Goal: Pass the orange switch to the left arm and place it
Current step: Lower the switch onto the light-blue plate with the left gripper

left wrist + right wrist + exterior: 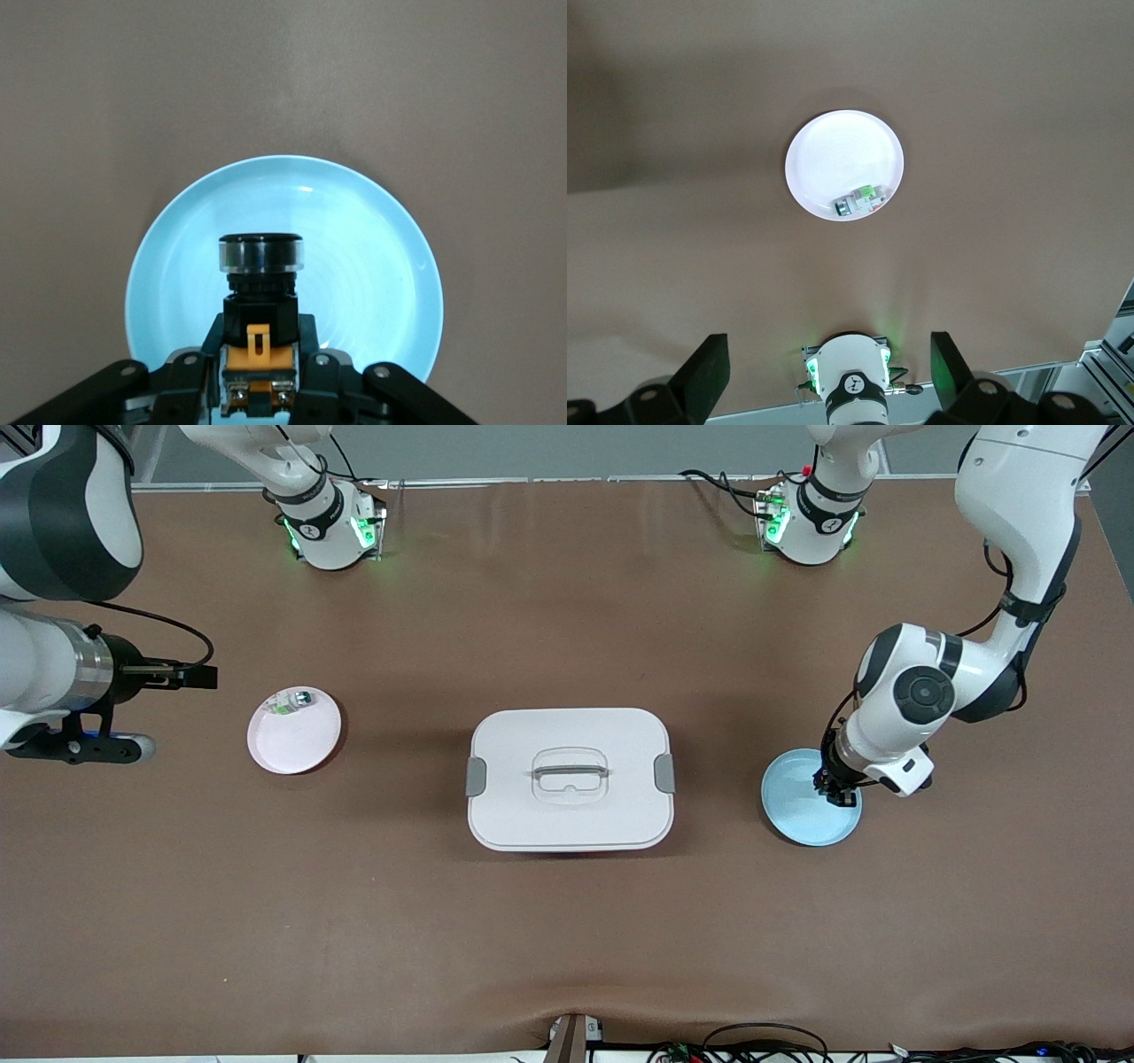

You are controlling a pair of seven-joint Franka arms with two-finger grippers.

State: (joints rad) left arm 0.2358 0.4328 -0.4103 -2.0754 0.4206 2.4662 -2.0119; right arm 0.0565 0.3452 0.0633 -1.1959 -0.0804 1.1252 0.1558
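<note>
Orange switch sits pinched in the left gripper over the blue plate, while the right gripper waits with fingers spread.

Even, bright overhead light, soft shadows beside the box, slight glare, perhaps, on the blue plate.

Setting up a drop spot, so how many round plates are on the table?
2. The pink plate lies toward the right arm's end, holding a small green part; the blue plate lies toward the left arm's end, under the left gripper.
</note>
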